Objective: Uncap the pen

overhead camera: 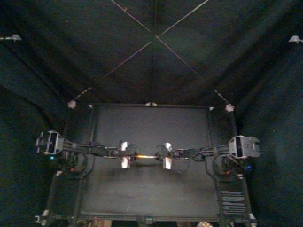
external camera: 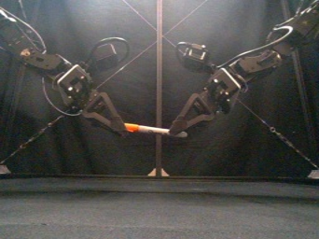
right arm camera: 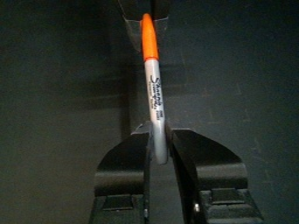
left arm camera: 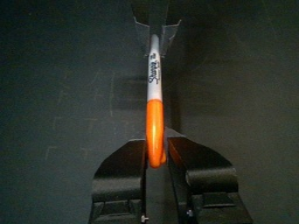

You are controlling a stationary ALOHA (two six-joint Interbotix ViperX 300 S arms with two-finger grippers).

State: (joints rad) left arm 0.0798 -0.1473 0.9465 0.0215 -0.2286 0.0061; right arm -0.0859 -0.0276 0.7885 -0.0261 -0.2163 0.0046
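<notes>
While both of my arms reach in toward the middle, I hold one slim marker pen (external camera: 152, 130) between them. It hangs in the air above the black table (overhead camera: 154, 191) and touches nothing but me.

My left claw (left arm camera: 155, 140) is closed down to a narrow slit, and its two black jaws are pinched on the glossy orange cap (left arm camera: 153, 131). The cap runs straight out from between the jaw tips. Beyond it the pale grey barrel (left arm camera: 156, 70) with dark lettering carries on to my other claw at the far end.

My right claw (right arm camera: 156, 140) is drawn in just as tightly, clamped on the grey barrel near its plain end. The orange end points away from it, toward the left jaws.

From the front, the pen lies nearly level, with the orange end on my left side and the grey end on my right. The right end sits a touch lower. Both sets of jaws slant down and inward to meet it, so the pen bridges the gap between them.

The cap looks seated on the barrel, and I see no break between orange and grey. From above, though, the pen is only a short bright streak, so I judge that from the wrist views alone.
</notes>
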